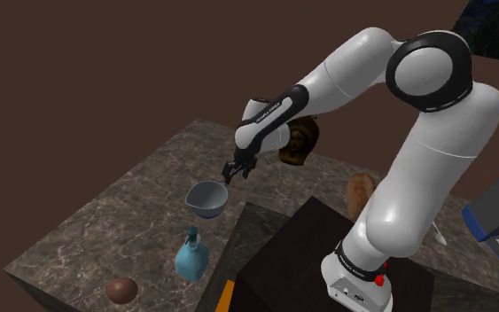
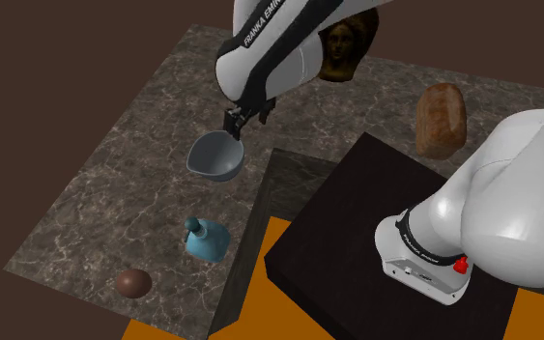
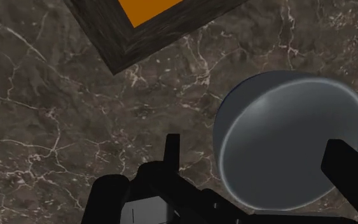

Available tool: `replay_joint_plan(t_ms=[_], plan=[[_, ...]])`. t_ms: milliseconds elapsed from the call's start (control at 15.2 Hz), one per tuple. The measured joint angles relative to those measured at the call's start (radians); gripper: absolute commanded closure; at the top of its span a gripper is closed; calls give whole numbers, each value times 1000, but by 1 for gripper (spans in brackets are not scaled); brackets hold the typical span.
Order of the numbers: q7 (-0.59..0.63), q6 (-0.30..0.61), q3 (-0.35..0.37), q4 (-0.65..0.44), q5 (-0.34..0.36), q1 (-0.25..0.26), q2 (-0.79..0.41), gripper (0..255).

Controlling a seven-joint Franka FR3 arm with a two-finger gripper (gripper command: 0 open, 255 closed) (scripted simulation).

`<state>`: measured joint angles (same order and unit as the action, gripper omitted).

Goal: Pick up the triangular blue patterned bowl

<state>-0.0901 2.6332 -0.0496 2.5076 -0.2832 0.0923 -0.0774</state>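
Observation:
The bowl (image 1: 207, 198) is a plain grey-blue dish with a rounded triangular rim, standing upright on the dark marble-patterned table (image 1: 105, 222). My black gripper (image 1: 236, 170) hangs just above the bowl's rim on the side toward the bust. From the second exterior view the gripper (image 2: 233, 124) sits at the bowl's (image 2: 214, 156) upper right edge. In the wrist view the gripper (image 3: 260, 165) is open: one finger stands outside the bowl (image 3: 285, 133) over the table, the other over its far rim. Neither finger is seen touching it.
A light blue bottle (image 1: 191, 255) and a brown ball (image 1: 121, 289) stand nearer the table's front edge. A brown bust (image 1: 299, 142) and a brown loaf-like lump (image 1: 360, 193) are at the back. The black stand (image 1: 327, 257) borders the table; orange floor (image 3: 165, 9) shows past its edge.

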Motion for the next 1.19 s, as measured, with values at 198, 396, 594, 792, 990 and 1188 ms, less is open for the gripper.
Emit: replay_joint_plan(t_ms=[198, 396, 594, 792, 990, 1188], plan=[[-64, 75, 23, -55, -85, -8, -118, 0], [-113, 123, 53, -148, -149, -28, -246, 0], [-138, 154, 71, -168, -177, -40, -293, 0], [-165, 183, 87, -184, -198, -56, -339, 0], [-180, 210, 101, -191, -213, -65, -373, 255], [-184, 216, 104, -191, -217, -67, -377, 255]])
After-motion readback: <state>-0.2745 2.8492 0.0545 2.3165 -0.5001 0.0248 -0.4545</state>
